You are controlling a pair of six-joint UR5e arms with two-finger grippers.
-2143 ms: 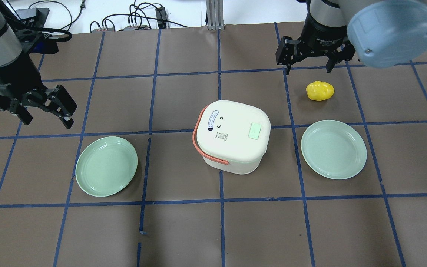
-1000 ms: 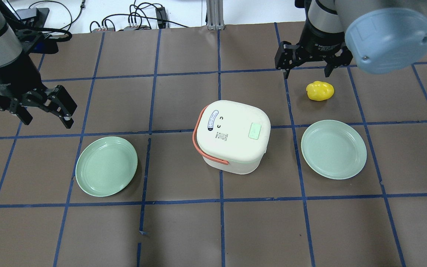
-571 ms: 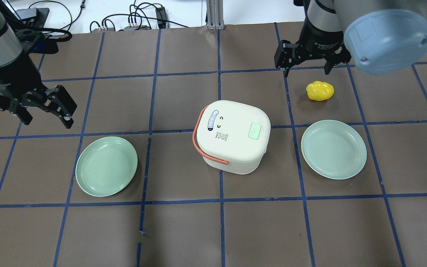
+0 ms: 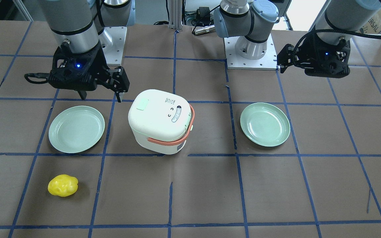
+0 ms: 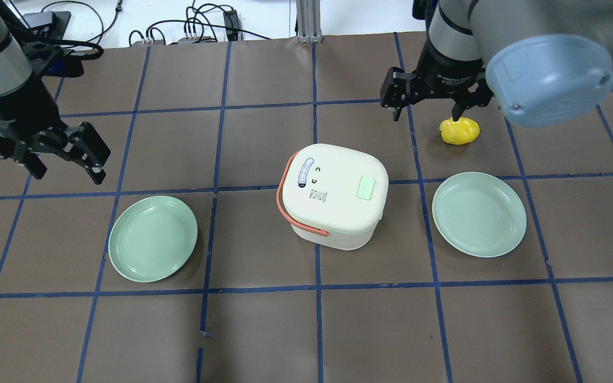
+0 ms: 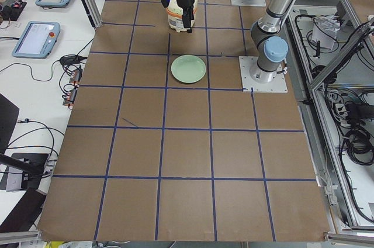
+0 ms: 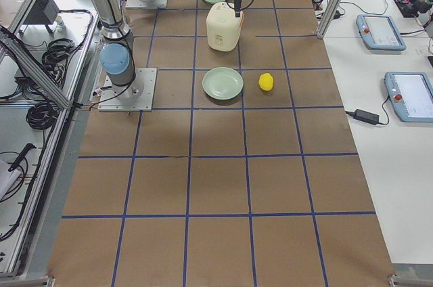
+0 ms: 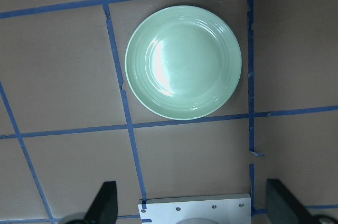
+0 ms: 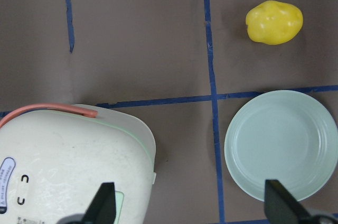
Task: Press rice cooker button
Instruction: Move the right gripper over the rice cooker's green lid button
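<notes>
Nearest the robot's edge of the worktop [image 5: 264,330], the left gripper [image 5: 68,174] hangs with its fingers wide apart and holds nothing. The right gripper [image 5: 424,117] is also wide open and empty, near the rice cooker [image 5: 333,194] but not touching it. The rice cooker stands about in the middle of the worktop with its lid closed; the button [image 5: 365,188] sits on the lid's side toward the right end. The left plate [image 5: 152,238] and the right plate [image 5: 479,214] lie on either side, apart from it. Beyond the right plate, toward the operators' edge, lies a yellow lump [image 5: 460,130].

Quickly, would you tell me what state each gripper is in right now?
Left gripper: open, holding nothing.
Right gripper: open, holding nothing.
</notes>
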